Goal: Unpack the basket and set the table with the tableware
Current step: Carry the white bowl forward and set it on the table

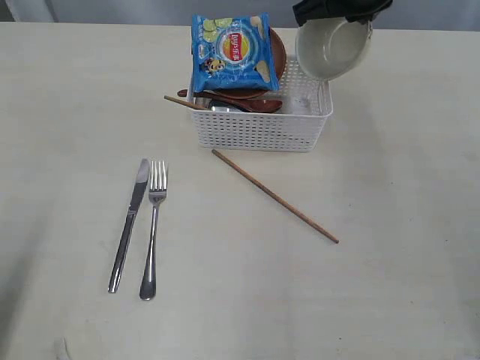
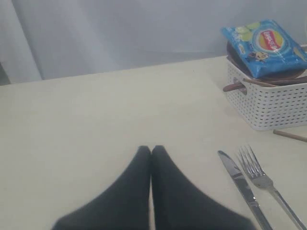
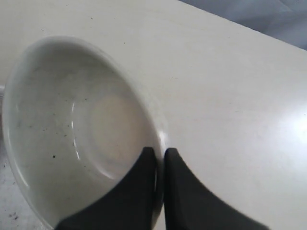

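Note:
My right gripper (image 1: 339, 13) is shut on the rim of the off-white bowl (image 1: 333, 49), which hangs tilted above the right end of the white basket (image 1: 259, 129). In the right wrist view one finger is inside the bowl (image 3: 72, 129) and one outside, the gripper (image 3: 159, 152) pinching the rim. The basket holds a brown plate (image 1: 276, 52), a reddish-brown spoon (image 1: 251, 105) and a chopstick (image 1: 184, 102). A second chopstick (image 1: 274, 196) lies on the table (image 1: 390, 285) in front of the basket. The knife (image 1: 130, 223) and fork (image 1: 152, 227) lie side by side at front left. My left gripper (image 2: 151, 149) is shut and empty above bare tabletop.
A blue chips bag (image 1: 229, 52) leans on the plate in the basket. In the left wrist view the basket (image 2: 268, 103), chips bag (image 2: 266, 45), knife (image 2: 242, 187) and fork (image 2: 264, 182) lie off to one side of the gripper.

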Robot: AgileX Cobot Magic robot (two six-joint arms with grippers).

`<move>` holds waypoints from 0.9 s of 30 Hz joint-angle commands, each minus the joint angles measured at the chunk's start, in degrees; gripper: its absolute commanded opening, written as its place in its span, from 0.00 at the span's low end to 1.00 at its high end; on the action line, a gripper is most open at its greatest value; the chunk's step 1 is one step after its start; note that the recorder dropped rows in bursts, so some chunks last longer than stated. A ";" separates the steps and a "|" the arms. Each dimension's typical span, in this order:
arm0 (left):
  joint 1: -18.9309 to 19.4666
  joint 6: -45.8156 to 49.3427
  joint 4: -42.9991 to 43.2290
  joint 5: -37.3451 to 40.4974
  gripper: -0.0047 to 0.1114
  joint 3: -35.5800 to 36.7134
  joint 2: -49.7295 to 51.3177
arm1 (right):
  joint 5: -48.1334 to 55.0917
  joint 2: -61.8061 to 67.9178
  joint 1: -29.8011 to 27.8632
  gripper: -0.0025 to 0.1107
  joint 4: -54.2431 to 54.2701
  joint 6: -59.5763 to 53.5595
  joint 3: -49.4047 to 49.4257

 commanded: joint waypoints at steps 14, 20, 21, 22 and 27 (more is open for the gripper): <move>0.01 -0.20 0.27 -0.45 0.04 0.10 -0.15 | 6.81 -7.83 -4.98 0.02 22.63 -19.53 -0.20; 0.01 -0.20 0.27 -0.45 0.04 0.10 -0.15 | 7.00 -7.83 -6.95 0.02 38.60 -32.02 6.53; 0.01 -0.20 0.27 -0.45 0.04 0.10 -0.15 | 6.10 -8.12 -6.95 0.02 39.61 -33.40 9.25; 0.01 -0.20 0.27 -0.45 0.04 0.10 -0.15 | 5.35 -8.36 -6.95 0.02 40.27 -33.95 10.42; 0.01 -0.20 0.27 -0.45 0.04 0.10 -0.15 | 0.08 -14.82 -6.95 0.02 46.16 -39.09 19.33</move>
